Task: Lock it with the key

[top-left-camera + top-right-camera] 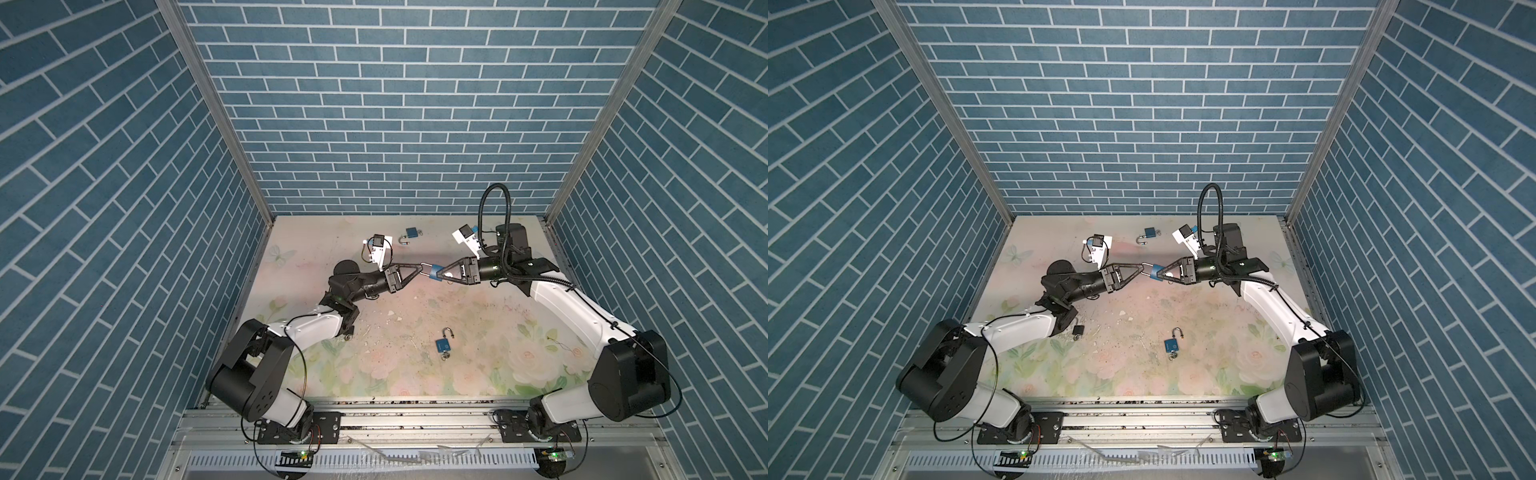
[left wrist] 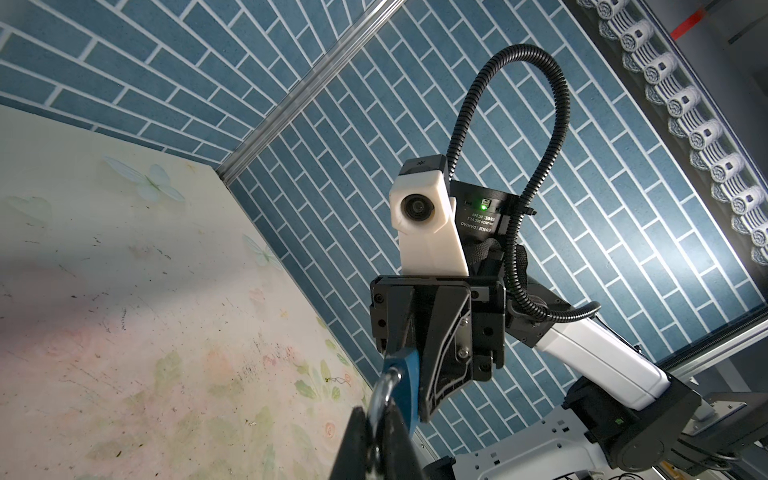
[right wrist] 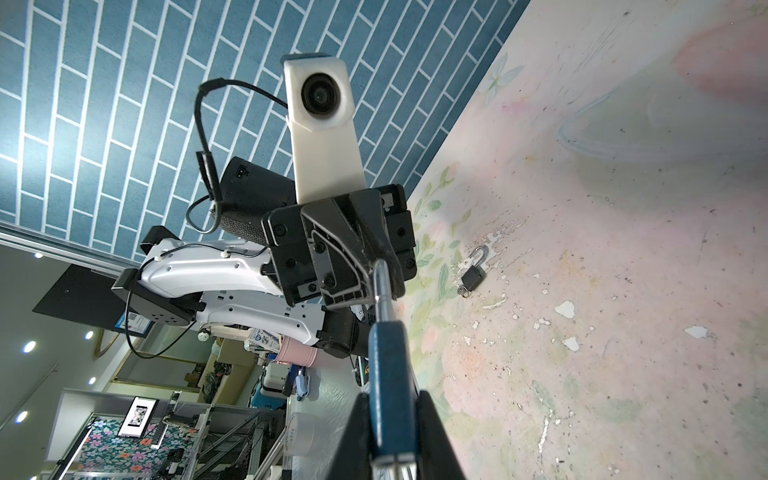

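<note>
Padlock, blue: held clear of the table, centre, toward the far side. Body clamped in right gripper; shackle pinched tight by left gripper. Step, as judged: pressing shackle home; next calls for a straight push together, then a release by the right gripper. Key: not made out. Black padlock, left side: shown in a top view and the right wrist view; absent from the left wrist view.

My left claw and right claw are both cut off by their wrist pictures' edges. My left arm half hides a black lock in a top view.
</note>
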Available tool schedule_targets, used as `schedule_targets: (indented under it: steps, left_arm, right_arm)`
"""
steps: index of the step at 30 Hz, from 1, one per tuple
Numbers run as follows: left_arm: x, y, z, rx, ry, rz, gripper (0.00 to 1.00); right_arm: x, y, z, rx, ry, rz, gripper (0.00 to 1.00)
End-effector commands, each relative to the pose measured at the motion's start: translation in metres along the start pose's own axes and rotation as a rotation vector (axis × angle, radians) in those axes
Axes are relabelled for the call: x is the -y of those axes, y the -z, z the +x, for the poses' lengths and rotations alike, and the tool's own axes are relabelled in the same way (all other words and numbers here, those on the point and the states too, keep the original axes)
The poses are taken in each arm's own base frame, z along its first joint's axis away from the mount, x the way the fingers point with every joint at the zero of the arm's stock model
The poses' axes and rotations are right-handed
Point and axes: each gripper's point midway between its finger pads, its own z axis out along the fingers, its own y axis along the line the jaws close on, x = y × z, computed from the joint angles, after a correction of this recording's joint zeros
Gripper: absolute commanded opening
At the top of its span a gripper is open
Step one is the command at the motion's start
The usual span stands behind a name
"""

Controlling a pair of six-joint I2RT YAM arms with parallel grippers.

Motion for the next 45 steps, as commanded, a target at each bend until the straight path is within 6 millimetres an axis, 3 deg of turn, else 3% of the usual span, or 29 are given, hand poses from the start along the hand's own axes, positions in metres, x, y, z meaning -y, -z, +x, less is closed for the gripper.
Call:
schedule_targets:
  steps: [1,17,35,45]
  left_arm:
    - [0.078,-0.012,0.031,-0.164,-0.153,0.261,0.0]
    - [0.095,-0.037,0.052,-0.222,-0.144,0.324,0.0]
    - [0.1,-0.055,0.077,-0.288,-0.111,0.355,0.0]
    - [0.092,-0.058,0.073,-0.295,-0.109,0.309,0.02]
  right_arm:
    - [0.016,-0.006,-0.012,0.018,0.032,0.072,0.0]
    - [0.017,-0.01,-0.013,0.011,0.036,0.038,0.0]
    - [0.026,-0.015,-0.019,-0.007,0.038,0.035,0.0]
    - [0.033,-0.014,-0.018,0.0,0.035,0.068,0.0]
